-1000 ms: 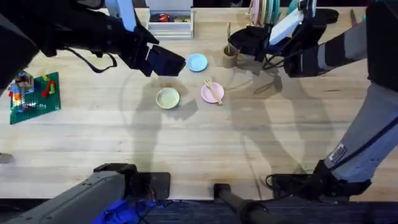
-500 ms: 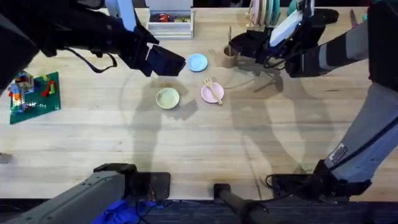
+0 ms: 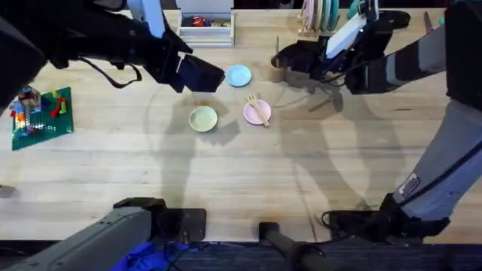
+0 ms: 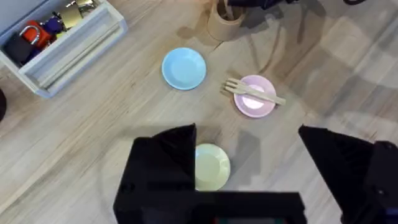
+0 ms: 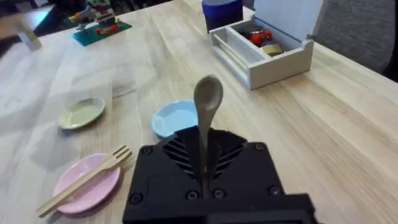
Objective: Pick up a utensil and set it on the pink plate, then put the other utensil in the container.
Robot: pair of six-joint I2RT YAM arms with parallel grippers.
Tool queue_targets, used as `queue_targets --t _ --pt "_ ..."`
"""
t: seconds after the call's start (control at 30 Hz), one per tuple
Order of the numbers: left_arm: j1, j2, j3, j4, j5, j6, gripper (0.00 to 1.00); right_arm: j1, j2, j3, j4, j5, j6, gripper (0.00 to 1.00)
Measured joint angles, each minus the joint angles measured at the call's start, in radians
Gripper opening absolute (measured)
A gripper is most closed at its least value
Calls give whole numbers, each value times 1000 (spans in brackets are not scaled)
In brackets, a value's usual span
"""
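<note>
While the fork (image 3: pixel 258 110) lies across the pink plate (image 3: pixel 248 115) near the middle of the desk (image 3: pixel 226 173), tines towards 11 o'clock and handle hanging past the rim at 5 o'clock, the first half of the task looks done. Just at 9 o'clock of that plate sits the yellow-green plate (image 3: pixel 202 118), bare.

Farther back, the left claw (image 3: pixel 202 75) hangs above the desk with its fingers spread wide and nothing between them; its wrist view looks down on the yellow-green plate between the two fingers. The blue plate (image 3: pixel 239 75) lies just at 1 o'clock of it, also bare.

At 3 o'clock of the blue plate stands the container (image 3: pixel 279 70), the tan cup. The right claw (image 3: pixel 292 57) is clamped on the spoon (image 5: pixel 207 99), the handle pinched between the fingers and the bowl sticking out past them. Over the last second this claw has come down a little, staying at the cup's right rim. That puts the task in its last step: lowering the spoon into the cup. Whether the spoon's tip is already inside the cup cannot be told.

Beyond, the white tray (image 3: pixel 207 30) sits at 12 o'clock.
</note>
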State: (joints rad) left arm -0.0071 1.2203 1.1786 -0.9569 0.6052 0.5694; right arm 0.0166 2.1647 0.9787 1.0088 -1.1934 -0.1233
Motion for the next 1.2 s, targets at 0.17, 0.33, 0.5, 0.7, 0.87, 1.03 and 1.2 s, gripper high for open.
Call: queue_targets --t 0.17,0.33,0.5,0.7,0.87,1.03,1.2 --pt "0 0 0 0 0 0 992 0 0 0 -18 -1 -2 35" --pt "0 0 0 0 0 0 992 0 0 0 -57 0 -16 34" --pt "0 0 0 0 0 0 991 0 0 0 -59 0 -21 34" --pt "0 0 0 0 0 0 991 0 0 0 -60 0 -24 35" --pt "0 0 0 0 0 0 991 0 0 0 -58 0 -28 129" --pt "0 0 0 0 0 0 992 0 0 0 -34 0 -31 231" --pt "0 0 0 0 0 0 991 0 0 0 -17 0 -34 466"
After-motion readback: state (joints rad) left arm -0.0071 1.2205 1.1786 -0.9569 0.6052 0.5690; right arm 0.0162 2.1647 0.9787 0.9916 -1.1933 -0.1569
